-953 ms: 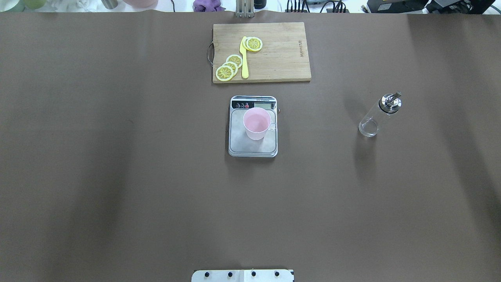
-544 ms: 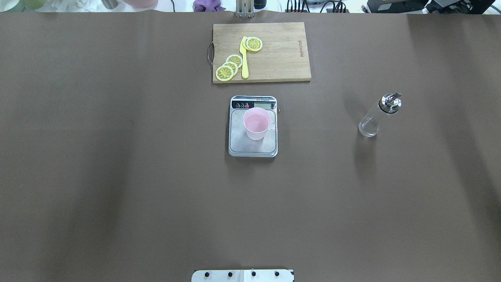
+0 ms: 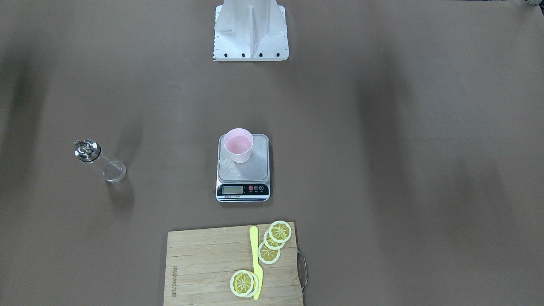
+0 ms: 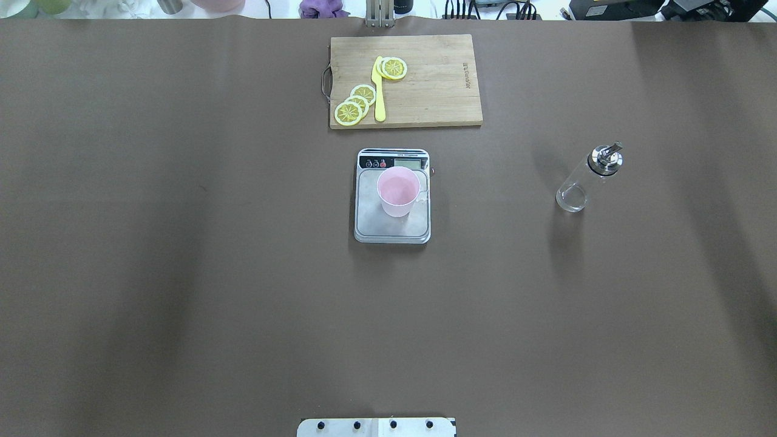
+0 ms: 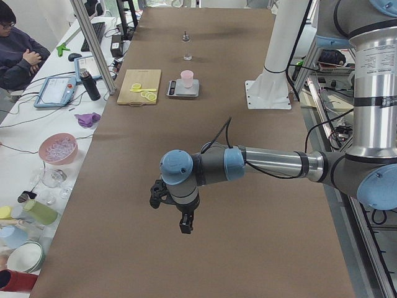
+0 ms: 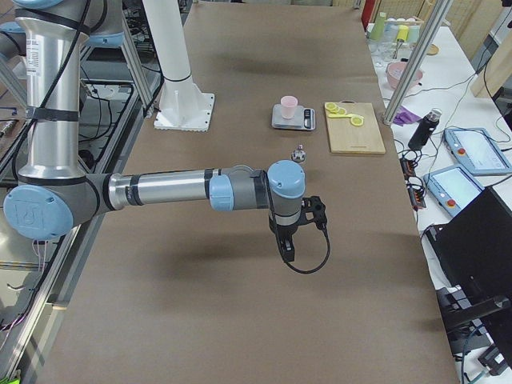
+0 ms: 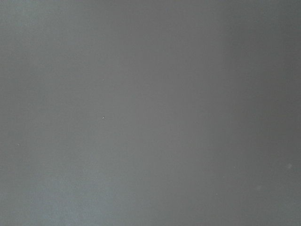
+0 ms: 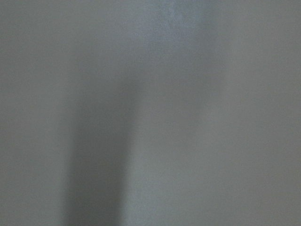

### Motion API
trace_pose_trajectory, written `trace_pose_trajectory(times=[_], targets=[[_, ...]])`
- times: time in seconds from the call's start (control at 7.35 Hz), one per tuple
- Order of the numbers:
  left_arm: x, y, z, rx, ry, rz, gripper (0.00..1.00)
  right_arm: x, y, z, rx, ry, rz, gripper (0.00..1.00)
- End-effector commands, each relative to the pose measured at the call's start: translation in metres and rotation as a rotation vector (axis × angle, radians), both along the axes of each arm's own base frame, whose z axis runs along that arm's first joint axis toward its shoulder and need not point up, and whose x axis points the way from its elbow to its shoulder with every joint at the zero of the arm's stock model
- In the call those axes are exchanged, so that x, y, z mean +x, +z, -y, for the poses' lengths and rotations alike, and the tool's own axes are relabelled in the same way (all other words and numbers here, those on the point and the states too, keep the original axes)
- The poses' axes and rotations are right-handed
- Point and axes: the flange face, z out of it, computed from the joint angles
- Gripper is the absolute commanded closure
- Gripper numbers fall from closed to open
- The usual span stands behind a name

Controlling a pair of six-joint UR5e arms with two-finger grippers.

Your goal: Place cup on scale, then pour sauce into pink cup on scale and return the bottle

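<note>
The work surface is a brown-covered table (image 4: pixel 182 255). At its far centre in the overhead view lies a wooden cutting board (image 4: pixel 431 91) with lemon slices (image 4: pixel 348 113) and a yellow knife (image 4: pixel 379 97).

**Location of parts.** The scale (image 4: pixel 392 229) sits just near of the board. The cup (image 4: pixel 397 192) stands upright on about the middle of its platform, inside the edges. The bottle (image 4: pixel 581 181) stands upright on the table, well to the right of the scale and touching nothing. We cannot make out the sauce in the glass. Pale marks on the platform beside the cup may be spilled drops.

**Grippers.** The left gripper (image 5: pixel 185 225) and the right gripper (image 6: pixel 288 253) hang above bare table toward the two ends, far from every part. They show only in the side views, so we cannot tell how their jaws stand. Neither holds anything.

**Handling.** We judge the bottle stiff, smooth and breakable, and light if nearly empty. We grip it on the cylindrical glass body, about mid-height, below the metal cap, with moderate force, since glass slips. We judge the cup very light and easy to tip. We avoid touching it with the spout.
</note>
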Motion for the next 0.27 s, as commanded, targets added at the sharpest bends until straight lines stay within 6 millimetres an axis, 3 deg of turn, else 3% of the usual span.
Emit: trace_pose_trajectory(times=[0.0,0.14], targets=[[0.0000,0.0002,-0.0002,0.000,0.000,0.000,0.02,0.0000,0.0005,0.0000,-0.001,0.000,0.000,0.00],[0.0000,0.0003,-0.0004,-0.002,0.000,0.000,0.02,0.0000,-0.0002,0.0000,0.001,0.000,0.000,0.00]])
